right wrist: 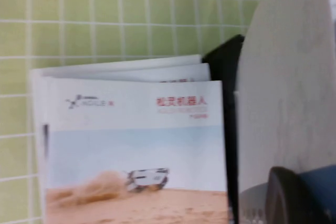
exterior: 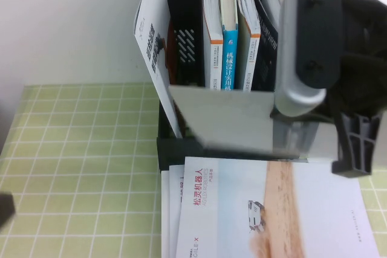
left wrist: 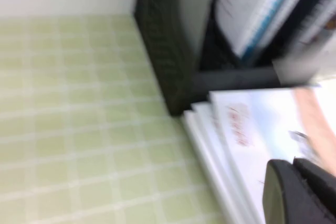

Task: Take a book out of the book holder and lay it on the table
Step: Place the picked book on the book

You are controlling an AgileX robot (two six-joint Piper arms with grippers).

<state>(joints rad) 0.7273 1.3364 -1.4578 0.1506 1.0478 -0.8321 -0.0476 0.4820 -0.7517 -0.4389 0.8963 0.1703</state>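
Book hangs in front of the book holder, above its low lip. Its long side runs across the holder from left to right, and the right gripper is closed on the middle of its upper edge. The free table lies to the left of the holder. The left gripper is also on that side, near the stack; it is closed and empty. I count one held book, three copies flat before the holder, and at least five books standing inside it.
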